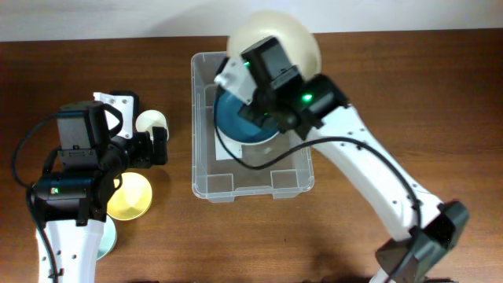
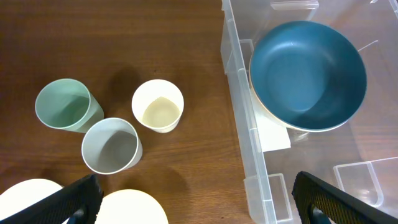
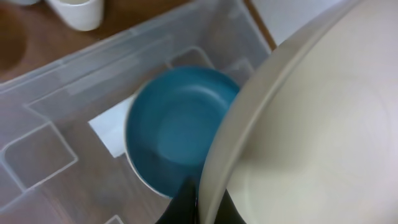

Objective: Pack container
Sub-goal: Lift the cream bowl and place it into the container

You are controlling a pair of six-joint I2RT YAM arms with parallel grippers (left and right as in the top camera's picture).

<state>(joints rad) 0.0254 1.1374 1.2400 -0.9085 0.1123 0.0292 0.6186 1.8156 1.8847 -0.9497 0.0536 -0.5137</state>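
Observation:
The clear plastic container point(image 1: 206, 185) stands mid-table with a blue bowl point(image 1: 240, 126) inside it; the bowl also shows in the left wrist view point(image 2: 308, 74) and the right wrist view point(image 3: 177, 130). My right gripper point(image 3: 208, 205) is shut on the rim of a large cream bowl point(image 1: 295, 39), held tilted above the container's far end point(image 3: 311, 124). My left gripper point(image 2: 196, 199) is open and empty, left of the container point(image 2: 249, 143), above the table.
Left of the container stand a green cup point(image 2: 65, 106), a grey cup point(image 2: 112, 146) and a cream cup point(image 2: 158, 106). A yellow bowl point(image 1: 130, 196) and a pale plate point(image 1: 108, 236) lie under the left arm.

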